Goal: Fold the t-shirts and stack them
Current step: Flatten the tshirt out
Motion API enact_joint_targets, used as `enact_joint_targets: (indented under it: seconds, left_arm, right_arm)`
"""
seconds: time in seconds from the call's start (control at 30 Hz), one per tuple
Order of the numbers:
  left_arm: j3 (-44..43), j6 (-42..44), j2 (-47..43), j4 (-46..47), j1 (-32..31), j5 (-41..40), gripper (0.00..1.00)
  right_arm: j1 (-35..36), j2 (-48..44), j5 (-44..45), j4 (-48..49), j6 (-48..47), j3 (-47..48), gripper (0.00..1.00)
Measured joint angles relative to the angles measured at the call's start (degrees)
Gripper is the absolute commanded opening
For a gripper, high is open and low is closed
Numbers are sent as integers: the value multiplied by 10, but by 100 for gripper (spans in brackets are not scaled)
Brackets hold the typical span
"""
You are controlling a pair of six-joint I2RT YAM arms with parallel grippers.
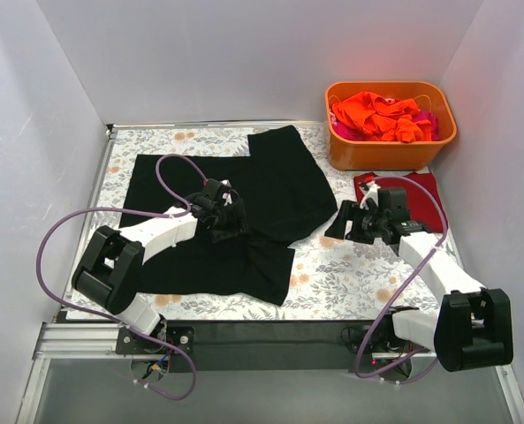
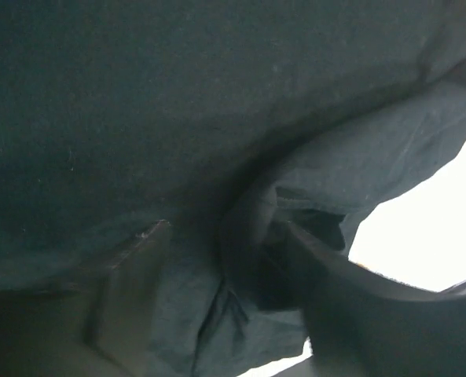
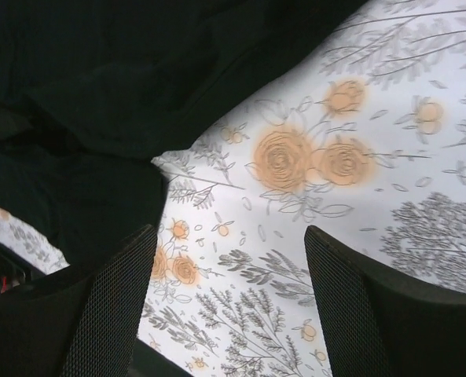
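A large black t-shirt (image 1: pixel 279 185) lies spread and partly folded on the floral tablecloth (image 1: pixel 332 274). My left gripper (image 1: pixel 231 221) rests low on its middle. In the left wrist view the black t-shirt (image 2: pixel 177 118) fills the frame, and a ridge of it stands between the parted jaws of the left gripper (image 2: pixel 240 290). My right gripper (image 1: pixel 339 228) hovers open just off the shirt's right edge. In the right wrist view the right gripper (image 3: pixel 229 267) has only the tablecloth (image 3: pixel 358 236) between its fingers, with the black t-shirt (image 3: pixel 99 94) at upper left. A folded dark red t-shirt (image 1: pixel 421 187) lies behind the right arm.
An orange plastic tub (image 1: pixel 390 152) stands at the back right, holding bright orange t-shirts (image 1: pixel 376 115) and a pink one (image 1: pixel 427 122). White walls close in the table on the left, back and right. Purple cables loop over both arms.
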State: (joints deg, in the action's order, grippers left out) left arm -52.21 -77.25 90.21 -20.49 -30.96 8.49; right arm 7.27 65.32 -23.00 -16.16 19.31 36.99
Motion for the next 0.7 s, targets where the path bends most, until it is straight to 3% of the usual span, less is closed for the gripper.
enact_joint_targets:
  seconds: [0.03,0.17,0.53,0.7]
  left_arm:
    - [0,1,0,-1,1,-1,72]
    - [-1,7,-6,-4,1,1,76]
    - [23,19,-175,-15,10,-79,73]
    - [42,32,-172,-24,67,-109,73]
  right_arm:
    - [16,10,2,1,-1,4,68]
    - [70,41,8,18,7,12,66]
    - [151,102,25,199,174,-13,64]
    - [178,144,35,239,228,-13,63]
